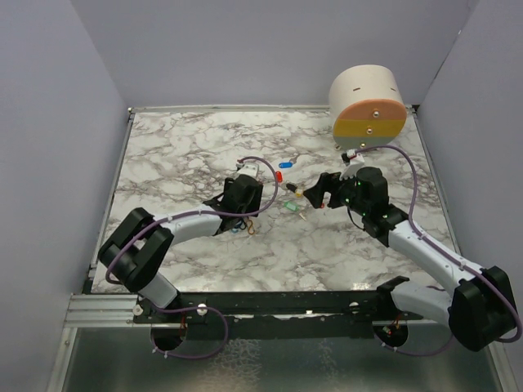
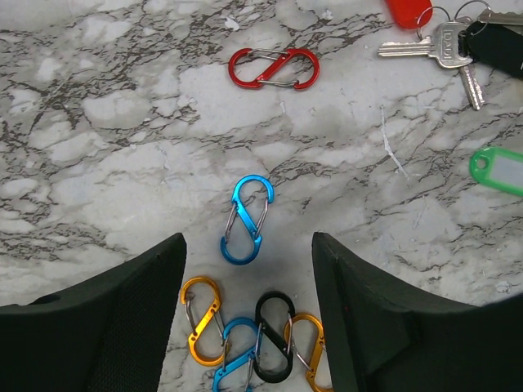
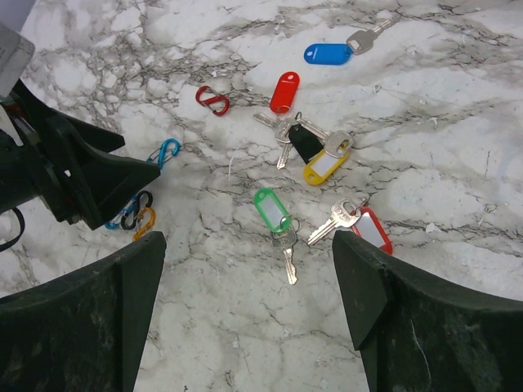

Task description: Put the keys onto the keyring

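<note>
The keyring (image 2: 253, 339), a linked bunch of orange, blue and black oval loops, lies on the marble between my left gripper's (image 2: 248, 242) open fingers, which stand clear of it on both sides. A loose blue loop (image 2: 247, 220) and a red loop (image 2: 273, 68) lie further out. The keys lie in a scatter with coloured tags: blue (image 3: 327, 53), red (image 3: 285, 91), yellow (image 3: 325, 166), green (image 3: 272, 210) and a second red (image 3: 372, 230). My right gripper (image 3: 249, 241) hangs open above the marble just short of the green-tagged key (image 3: 286, 249), holding nothing.
A cream cylinder with an orange and yellow face (image 1: 368, 102) stands at the back right corner. Grey walls enclose the marble table (image 1: 180, 147) on three sides. The two grippers face each other across the keys, with the left gripper (image 3: 73, 171) in the right wrist view.
</note>
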Action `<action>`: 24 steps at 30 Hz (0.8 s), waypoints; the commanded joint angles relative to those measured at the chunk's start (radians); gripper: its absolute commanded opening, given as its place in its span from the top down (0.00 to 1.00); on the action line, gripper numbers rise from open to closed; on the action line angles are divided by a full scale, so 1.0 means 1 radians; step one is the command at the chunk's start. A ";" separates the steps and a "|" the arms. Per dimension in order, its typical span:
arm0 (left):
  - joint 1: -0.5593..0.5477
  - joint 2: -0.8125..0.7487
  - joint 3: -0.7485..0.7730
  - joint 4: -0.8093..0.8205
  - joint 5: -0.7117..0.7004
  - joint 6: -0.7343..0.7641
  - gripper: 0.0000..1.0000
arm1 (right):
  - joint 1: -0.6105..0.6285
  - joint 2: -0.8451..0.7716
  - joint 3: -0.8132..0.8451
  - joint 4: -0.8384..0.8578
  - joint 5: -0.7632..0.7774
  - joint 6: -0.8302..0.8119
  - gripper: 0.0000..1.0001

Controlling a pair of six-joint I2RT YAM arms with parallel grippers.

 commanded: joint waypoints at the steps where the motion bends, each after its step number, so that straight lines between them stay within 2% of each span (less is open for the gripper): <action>1: -0.004 0.052 0.003 0.078 0.062 0.019 0.38 | 0.007 -0.026 0.018 -0.015 -0.016 0.003 0.16; 4: -0.003 0.083 0.009 0.085 0.064 0.020 0.43 | 0.007 -0.030 0.016 -0.016 -0.014 0.001 0.16; 14: 0.001 0.117 0.012 0.104 0.053 0.018 0.45 | 0.007 -0.029 0.014 -0.015 -0.014 0.001 0.16; 24: 0.033 0.153 0.006 0.127 0.105 0.018 0.45 | 0.007 -0.012 0.014 -0.011 -0.010 -0.002 0.16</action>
